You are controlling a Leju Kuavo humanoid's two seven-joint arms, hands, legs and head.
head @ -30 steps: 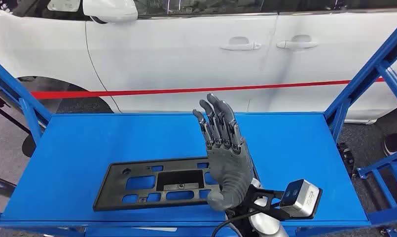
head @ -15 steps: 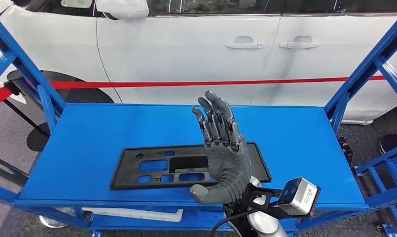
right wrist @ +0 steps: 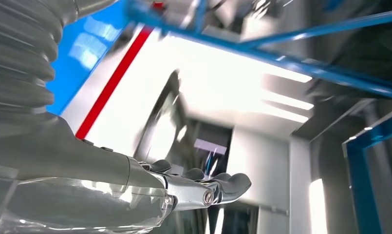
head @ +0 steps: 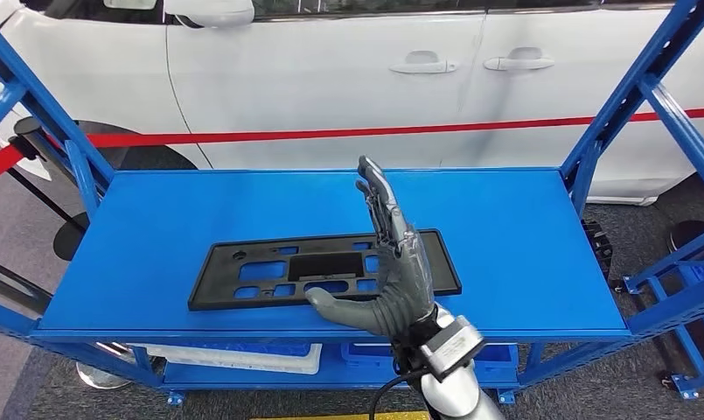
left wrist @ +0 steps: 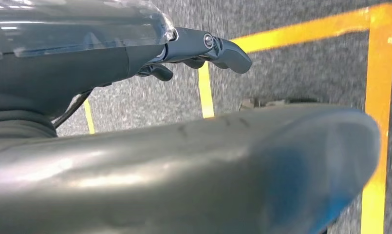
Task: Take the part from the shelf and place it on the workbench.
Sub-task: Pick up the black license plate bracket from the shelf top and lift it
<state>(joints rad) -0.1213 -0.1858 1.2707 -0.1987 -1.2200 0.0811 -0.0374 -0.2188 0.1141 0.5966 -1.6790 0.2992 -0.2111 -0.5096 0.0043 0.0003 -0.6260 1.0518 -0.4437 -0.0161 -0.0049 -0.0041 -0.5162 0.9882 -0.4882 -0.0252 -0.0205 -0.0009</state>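
From the head view, the flat black part (head: pixel 322 271) lies on the blue shelf (head: pixel 523 254), and the right hand (head: pixel 392 271) stands over its right end, fingers straight and spread, thumb out sideways, grasping nothing. In the left wrist view, the left hand (left wrist: pixel 194 53) hangs above grey floor (left wrist: pixel 301 68) with yellow lines, fingers loosely extended and holding nothing. In the right wrist view, the right hand's fingers (right wrist: pixel 223 187) reach out free and steeply upward.

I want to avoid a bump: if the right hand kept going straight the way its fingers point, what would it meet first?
Probably nothing close. The right hand is raised over the black part, fingers pointing steeply upward. Height above the shelf is unclear.
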